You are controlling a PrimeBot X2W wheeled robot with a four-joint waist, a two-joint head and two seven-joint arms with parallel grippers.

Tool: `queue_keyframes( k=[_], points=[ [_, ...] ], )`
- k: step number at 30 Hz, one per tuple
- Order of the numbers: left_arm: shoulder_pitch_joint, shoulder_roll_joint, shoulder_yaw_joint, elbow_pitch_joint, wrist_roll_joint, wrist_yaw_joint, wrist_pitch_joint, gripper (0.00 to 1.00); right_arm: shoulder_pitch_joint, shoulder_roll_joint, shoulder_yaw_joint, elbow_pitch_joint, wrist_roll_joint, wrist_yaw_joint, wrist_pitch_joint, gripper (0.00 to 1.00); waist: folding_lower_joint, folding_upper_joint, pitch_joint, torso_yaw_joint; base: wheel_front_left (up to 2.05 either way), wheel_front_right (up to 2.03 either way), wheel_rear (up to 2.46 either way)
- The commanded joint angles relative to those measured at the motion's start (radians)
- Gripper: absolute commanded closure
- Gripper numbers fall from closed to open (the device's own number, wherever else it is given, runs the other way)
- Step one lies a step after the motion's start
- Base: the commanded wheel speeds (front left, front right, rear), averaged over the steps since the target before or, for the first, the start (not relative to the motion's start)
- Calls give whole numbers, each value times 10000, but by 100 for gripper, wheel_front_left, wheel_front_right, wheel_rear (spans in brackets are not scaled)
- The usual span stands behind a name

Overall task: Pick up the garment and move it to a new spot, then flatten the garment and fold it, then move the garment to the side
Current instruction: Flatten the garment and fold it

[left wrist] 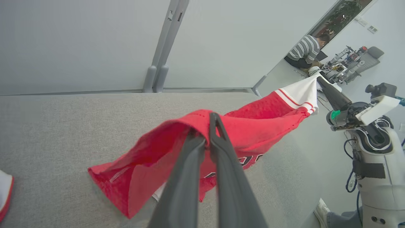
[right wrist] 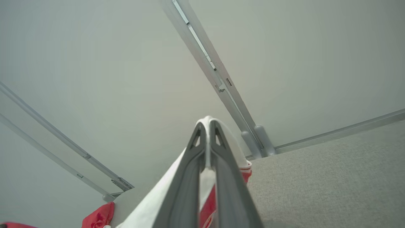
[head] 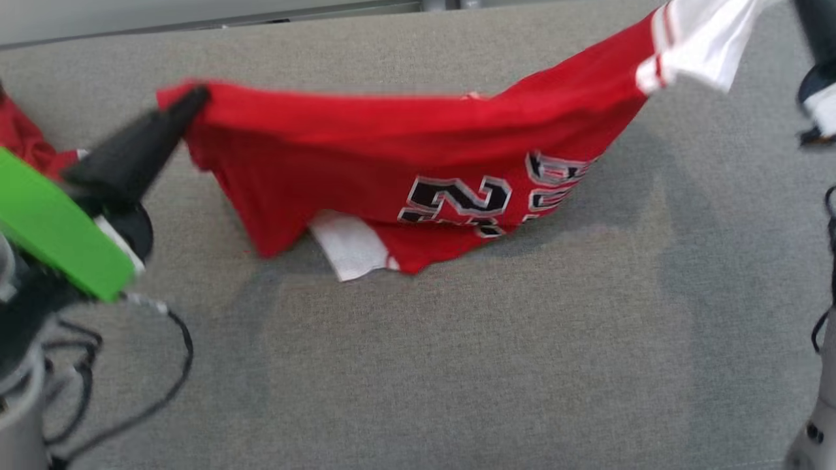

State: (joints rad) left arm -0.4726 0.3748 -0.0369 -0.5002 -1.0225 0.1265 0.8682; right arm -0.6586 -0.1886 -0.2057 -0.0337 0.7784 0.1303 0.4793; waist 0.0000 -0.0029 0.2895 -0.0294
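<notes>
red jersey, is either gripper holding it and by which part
Both hold the red jersey: the left gripper pinches a red edge at one end, and the right gripper pinches the white-trimmed end.

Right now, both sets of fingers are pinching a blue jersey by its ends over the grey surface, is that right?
Not quite: the jersey is red with white trim, not blue, as the head view shows. The rest stands: the left fingers and the right fingers each pinch one end over the grey surface.
</notes>
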Motion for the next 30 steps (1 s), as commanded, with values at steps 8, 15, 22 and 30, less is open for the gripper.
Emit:
queue_keyframes(
  k=[8, 15, 22, 30],
  points=[
    [-5770, -187, -377, 3032, 202, 837, 654, 100, -4512, 1136, -2293, 1222, -1679, 8, 825, 100, 0, 29, 1906, -151, 0, 0, 0],
    [-9752, -788, -904, 7227, 1798, 465, -1427, 100, -8617, 1358, -2690, 4107, -2993, 6, -1289, 100, 0, 29, 3113, -93, 0, 0, 0],
    [-12259, -1135, -1114, 10053, 2883, -845, -4738, 100, -11986, 1338, -2696, 7648, -3542, 6, -4743, 100, 0, 29, 3841, 33, 0, 0, 0],
    [-14174, -1331, -1597, 11804, 3716, -2222, -7690, 100, -14190, 1358, -1934, 9434, -3609, 6, -6730, 100, 0, 29, 4684, 83, 0, 0, 0]
  ],
)
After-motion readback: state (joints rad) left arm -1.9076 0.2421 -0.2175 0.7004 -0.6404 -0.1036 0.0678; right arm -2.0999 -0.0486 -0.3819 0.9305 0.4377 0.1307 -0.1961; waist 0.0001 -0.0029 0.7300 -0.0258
